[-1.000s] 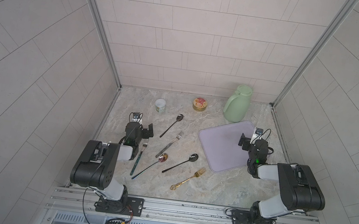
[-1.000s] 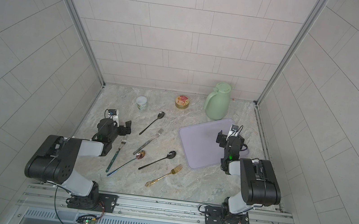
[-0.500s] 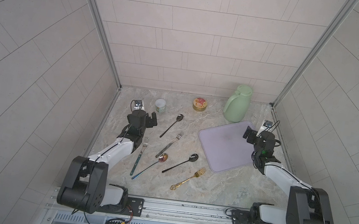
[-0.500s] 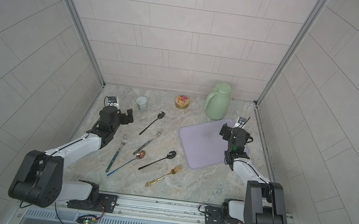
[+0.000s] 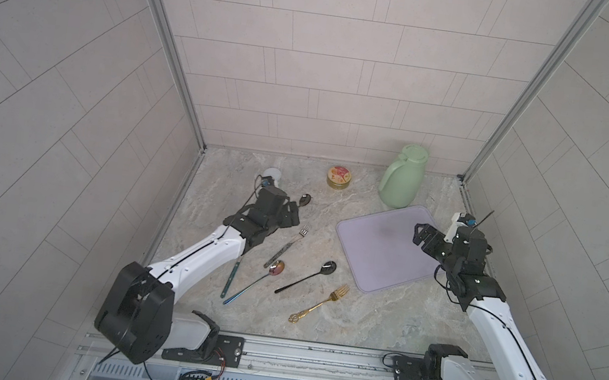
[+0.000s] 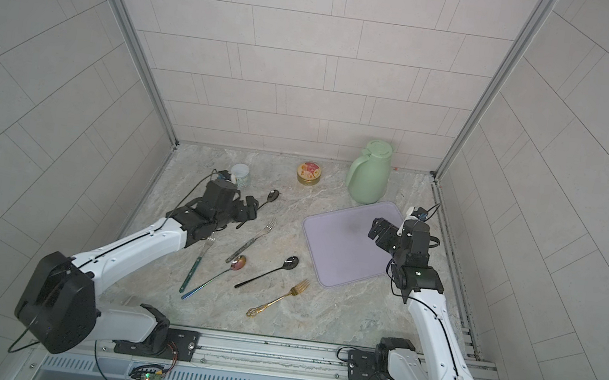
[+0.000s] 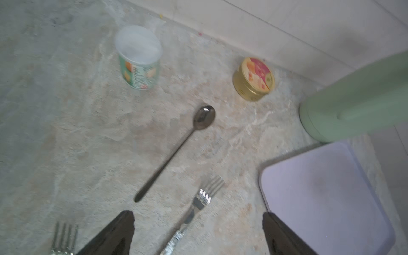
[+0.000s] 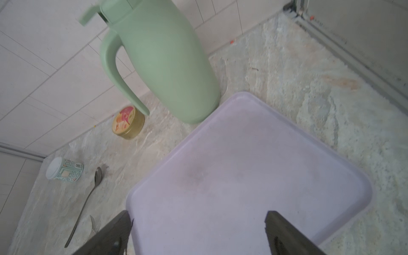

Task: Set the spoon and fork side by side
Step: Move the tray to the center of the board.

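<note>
Several spoons and forks lie loose on the marble table. My left gripper (image 5: 291,215) hovers open over the back left. A silver fork (image 7: 207,194) lies below and between its jaws, and a dark spoon (image 7: 176,152) lies just beyond, untouched. A green-handled fork (image 5: 230,279) is partly under the left arm. Nearer the front lie a blue-handled spoon (image 5: 276,268), a black spoon (image 5: 328,268) and a gold fork (image 5: 319,305). My right gripper (image 5: 422,236) hangs open over the purple tray (image 5: 374,256), holding nothing.
A green jug (image 5: 402,180) stands at the back, touching the tray's far corner. A gold tin (image 5: 339,177) and a small white-lidded cup (image 6: 241,174) stand along the back wall. Tiled walls close in the left, right and back.
Both arms have unfolded from low near the front and reached toward the back. The left gripper now hangs over the silver fork and the right one over the tray.
</note>
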Robot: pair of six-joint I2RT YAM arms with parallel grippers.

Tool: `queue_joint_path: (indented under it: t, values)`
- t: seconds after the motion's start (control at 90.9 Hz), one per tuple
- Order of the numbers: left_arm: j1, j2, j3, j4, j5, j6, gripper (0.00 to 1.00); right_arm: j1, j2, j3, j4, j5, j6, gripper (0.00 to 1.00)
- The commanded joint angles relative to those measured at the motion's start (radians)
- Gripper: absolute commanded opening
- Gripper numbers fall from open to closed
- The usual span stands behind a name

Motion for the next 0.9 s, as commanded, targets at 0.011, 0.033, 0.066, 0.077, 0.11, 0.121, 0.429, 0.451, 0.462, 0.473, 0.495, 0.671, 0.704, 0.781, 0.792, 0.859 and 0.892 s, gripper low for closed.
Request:
queue_joint_path:
  t: [0.011,0.033,0.066,0.077,0.11,0.121,0.429,0.451,0.462,0.473,0.495,0.671,0.704,0.781,0.792,0.859,0.892]
  values:
    - [-0.191,0.125,0.102,-0.155,-0.074,-0.072,0.90,0.003,-0.035,-0.025,-0.124,-0.047,0.025,0.98]
    - [-0.220,0.154,0.127,-0.168,-0.075,-0.081,0.89,0.003,-0.036,-0.026,-0.134,-0.046,0.024,0.98]
    - [-0.255,0.204,0.172,-0.187,-0.066,-0.096,0.86,0.003,-0.039,-0.026,-0.147,-0.044,0.024,0.98]
    - [-0.266,0.220,0.186,-0.195,-0.062,-0.102,0.85,0.004,-0.039,-0.027,-0.151,-0.044,0.024,0.98]
    - [-0.290,0.271,0.231,-0.214,-0.046,-0.115,0.82,0.003,-0.044,-0.028,-0.161,-0.041,0.025,0.97]
    - [-0.299,0.288,0.248,-0.223,-0.043,-0.121,0.81,0.003,-0.047,-0.028,-0.162,-0.040,0.026,0.97]
    - [-0.405,0.629,0.526,-0.340,-0.011,-0.238,0.70,0.005,-0.099,-0.065,-0.188,-0.051,0.053,0.94]
    - [-0.408,0.642,0.538,-0.347,-0.013,-0.239,0.69,0.005,-0.100,-0.065,-0.190,-0.052,0.053,0.94]
    - [-0.410,0.648,0.543,-0.350,-0.012,-0.240,0.68,0.005,-0.100,-0.064,-0.192,-0.053,0.053,0.94]
    - [-0.410,0.653,0.547,-0.350,-0.012,-0.240,0.67,0.005,-0.100,-0.064,-0.193,-0.053,0.053,0.94]
    - [-0.412,0.664,0.554,-0.351,-0.009,-0.240,0.66,0.004,-0.101,-0.063,-0.195,-0.054,0.053,0.93]
    - [-0.416,0.728,0.586,-0.346,-0.002,-0.231,0.51,0.004,-0.100,-0.069,-0.198,-0.056,0.058,0.92]
    - [-0.416,0.737,0.591,-0.347,-0.004,-0.229,0.47,0.006,-0.100,-0.072,-0.201,-0.057,0.058,0.92]
    - [-0.416,0.750,0.597,-0.346,-0.002,-0.227,0.40,0.006,-0.101,-0.077,-0.200,-0.054,0.058,0.92]
    - [-0.416,0.750,0.597,-0.345,-0.001,-0.227,0.39,0.007,-0.101,-0.077,-0.201,-0.053,0.059,0.92]
    - [-0.415,0.758,0.596,-0.341,-0.002,-0.227,0.36,0.007,-0.099,-0.078,-0.201,-0.050,0.059,0.91]
    - [-0.415,0.761,0.596,-0.344,-0.001,-0.227,0.35,0.006,-0.097,-0.077,-0.200,-0.050,0.059,0.91]
